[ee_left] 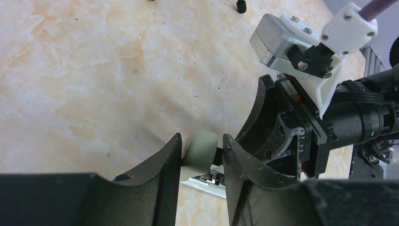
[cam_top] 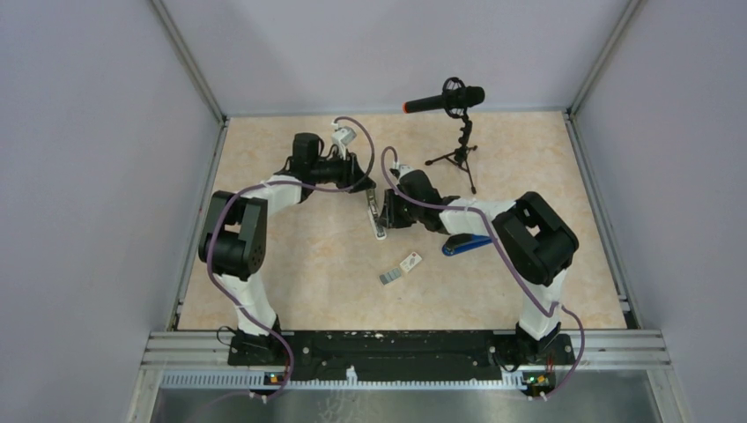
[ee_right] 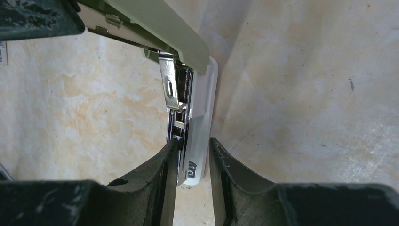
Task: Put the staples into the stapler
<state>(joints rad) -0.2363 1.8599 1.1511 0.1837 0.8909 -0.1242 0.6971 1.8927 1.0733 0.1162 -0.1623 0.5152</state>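
Note:
The pale grey-green stapler (cam_top: 378, 218) is held between my two grippers at the table's middle, hinged open. In the left wrist view my left gripper (ee_left: 202, 150) is shut on the rounded end of its green top half (ee_left: 201, 148), with the silvery rail (ee_left: 209, 182) below. In the right wrist view my right gripper (ee_right: 192, 150) is shut on the rail and white base (ee_right: 201, 117), and the green top (ee_right: 160, 23) swings away up left. The staples lie on the table nearer the bases: a tiny white box (cam_top: 410, 262) and a grey metallic block (cam_top: 390, 277).
A bright blue bar with a black end (cam_top: 467, 244) lies under my right forearm. A microphone on a small tripod (cam_top: 455, 154) stands at the back right. My right gripper's body (ee_left: 287, 132) sits close beside the left fingers. Walls enclose the table.

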